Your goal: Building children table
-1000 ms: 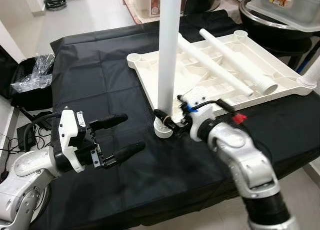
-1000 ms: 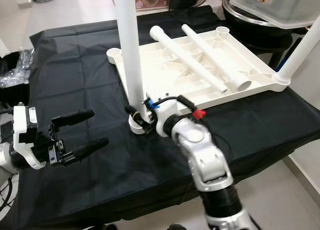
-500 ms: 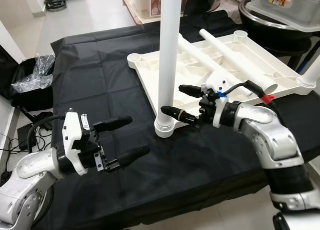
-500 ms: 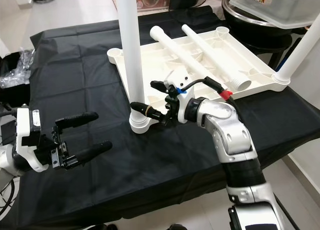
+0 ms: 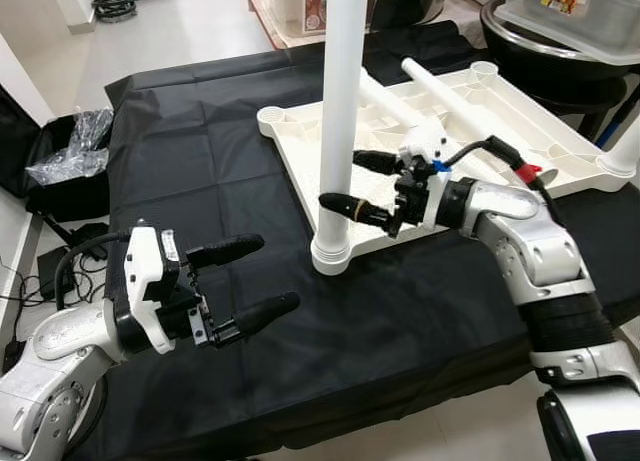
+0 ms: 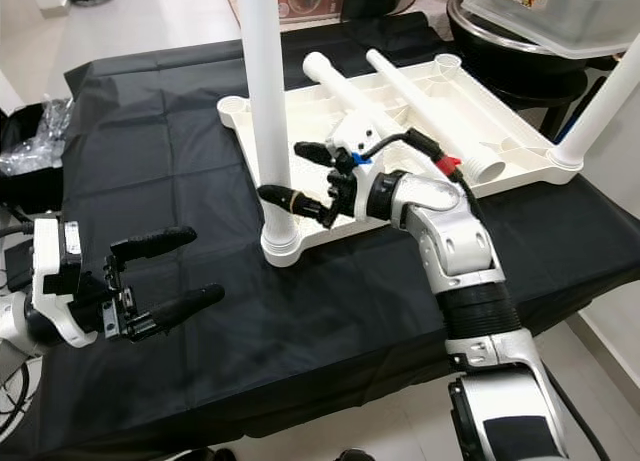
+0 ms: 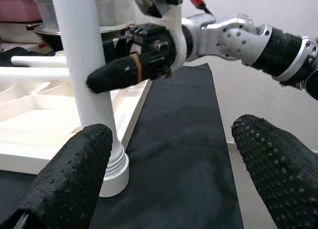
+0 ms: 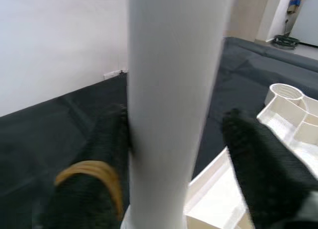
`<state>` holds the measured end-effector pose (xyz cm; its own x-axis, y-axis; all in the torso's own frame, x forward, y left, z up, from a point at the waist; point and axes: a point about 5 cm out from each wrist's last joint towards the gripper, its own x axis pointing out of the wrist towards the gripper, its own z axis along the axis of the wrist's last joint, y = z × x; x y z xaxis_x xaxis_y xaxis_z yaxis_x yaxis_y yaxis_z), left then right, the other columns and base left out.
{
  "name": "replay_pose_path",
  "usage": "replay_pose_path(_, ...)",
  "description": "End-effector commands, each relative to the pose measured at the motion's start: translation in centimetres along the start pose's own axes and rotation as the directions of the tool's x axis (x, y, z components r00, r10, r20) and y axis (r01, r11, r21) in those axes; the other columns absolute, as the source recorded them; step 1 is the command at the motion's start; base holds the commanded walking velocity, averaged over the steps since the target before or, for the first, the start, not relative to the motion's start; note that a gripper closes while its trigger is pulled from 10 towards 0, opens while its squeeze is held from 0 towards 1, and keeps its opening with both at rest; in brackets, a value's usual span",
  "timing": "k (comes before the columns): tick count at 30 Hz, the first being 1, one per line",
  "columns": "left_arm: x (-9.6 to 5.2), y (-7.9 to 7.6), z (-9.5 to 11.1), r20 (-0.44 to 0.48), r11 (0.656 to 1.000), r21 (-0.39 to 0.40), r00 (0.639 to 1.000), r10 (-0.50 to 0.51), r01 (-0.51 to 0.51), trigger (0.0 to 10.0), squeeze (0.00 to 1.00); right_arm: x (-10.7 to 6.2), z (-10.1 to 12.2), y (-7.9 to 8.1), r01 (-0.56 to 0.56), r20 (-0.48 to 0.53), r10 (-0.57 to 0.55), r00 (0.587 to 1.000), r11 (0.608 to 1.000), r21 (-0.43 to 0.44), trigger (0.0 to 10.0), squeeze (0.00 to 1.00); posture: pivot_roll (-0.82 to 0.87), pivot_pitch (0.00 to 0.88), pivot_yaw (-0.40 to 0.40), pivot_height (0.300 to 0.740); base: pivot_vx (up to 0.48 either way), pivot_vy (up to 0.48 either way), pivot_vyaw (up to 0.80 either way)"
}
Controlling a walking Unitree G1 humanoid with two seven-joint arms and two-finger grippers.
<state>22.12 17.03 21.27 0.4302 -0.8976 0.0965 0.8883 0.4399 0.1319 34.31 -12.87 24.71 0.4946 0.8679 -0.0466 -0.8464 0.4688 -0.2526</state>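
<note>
White upright table leg (image 5: 337, 121) stands between the right end effector's (image 5: 362, 183) spread fingers, untouched.

black cloth (image 5: 200, 171), plastic bag (image 5: 68, 151), lidded tub (image 5: 570, 16)

You're in a home room: light tiled floor (image 5: 200, 21), black-cloth-covered table (image 5: 180, 171) under both grippers, a big pot with a plastic storage box (image 5: 575, 11) beyond the right gripper (image 5: 362, 184), cables (image 5: 30, 271) floor-side by the left arm.
</note>
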Motion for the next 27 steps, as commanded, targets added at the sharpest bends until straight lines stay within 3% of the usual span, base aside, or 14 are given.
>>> replay_pose_path(1,0.1,-0.3,-0.1,-0.009,1.0,-0.007,1.0,-0.015,0.015,10.0,0.0,0.3,0.0,0.0,0.001,-0.008,-0.001,1.0,1.0,-0.019,0.0,0.0,-0.02,0.175,-0.009,0.74,0.0,0.0,0.0)
replay_pose_path(11,-0.1,-0.3,0.0,-0.014,1.0,-0.004,1.0,-0.017,0.017,10.0,0.0,0.8,-0.6,0.3,0.121,-0.021,-0.121,0.992,0.993,-0.005,0.0,0.0,-0.02,0.172,-0.014,0.74,0.0,0.0,0.0)
replay_pose_path(14,0.0,-0.3,0.0,-0.013,1.0,-0.004,1.0,-0.015,0.014,10.0,0.0,1.4,-0.9,1.3,0.348,-0.019,-0.348,0.937,0.937,-0.008,0.0,0.0,-0.03,0.176,-0.014,0.74,0.0,0.0,0.0)
replay_pose_path(15,0.0,-0.3,0.0,-0.013,1.0,-0.004,1.0,-0.015,0.014,10.0,0.0,1.4,-0.9,1.3,0.348,-0.019,-0.348,0.937,0.937,-0.008,0.0,0.0,-0.03,0.176,-0.014,0.74,0.0,0.0,0.0)
replay_pose_path(16,0.0,-0.3,-0.1,-0.013,1.0,-0.006,1.0,-0.015,0.015,10.0,0.0,1.6,-1.3,2.6,0.442,-0.032,-0.441,0.897,0.897,-0.005,0.0,0.0,-0.03,0.17,-0.015,0.74,0.0,0.0,0.0)
replay_pose_path(18,0.0,-0.3,-0.1,-0.013,1.0,-0.006,1.0,-0.015,0.015,10.0,0.0,1.6,-1.3,2.6,0.442,-0.032,-0.441,0.897,0.897,-0.005,0.0,0.0,-0.03,0.17,-0.015,0.74,0.0,0.0,0.0)
replay_pose_path(21,0.1,-0.3,-0.2,-0.014,1.0,-0.008,1.0,-0.02,0.02,10.0,0.0,1.5,-2.8,4.8,0.549,-0.108,-0.543,0.833,0.835,0.038,0.0,0.0,-0.03,0.17,-0.012,0.74,0.0,0.0,0.0)
replay_pose_path(22,0.1,-0.3,-0.2,-0.014,1.0,-0.008,1.0,-0.02,0.02,10.0,0.0,1.5,-2.8,4.8,0.549,-0.108,-0.543,0.833,0.835,0.038,0.0,0.0,-0.03,0.17,-0.012,0.74,0.0,0.0,0.0)
replay_pose_path(26,0.2,-0.3,-0.2,-0.01,1.0,-0.009,1.0,-0.027,0.027,10.0,0.0,1.1,-3.8,5.9,0.639,-0.207,-0.622,0.756,0.769,0.024,0.0,0.0,-0.03,0.168,-0.011,0.74,0.0,0.0,0.0)
replay_pose_path(27,0.2,-0.3,-0.2,-0.01,1.0,-0.009,1.0,-0.027,0.027,10.0,0.0,1.1,-3.8,5.9,0.639,-0.207,-0.622,0.756,0.769,0.024,0.0,0.0,-0.03,0.168,-0.011,0.74,0.0,0.0,0.0)
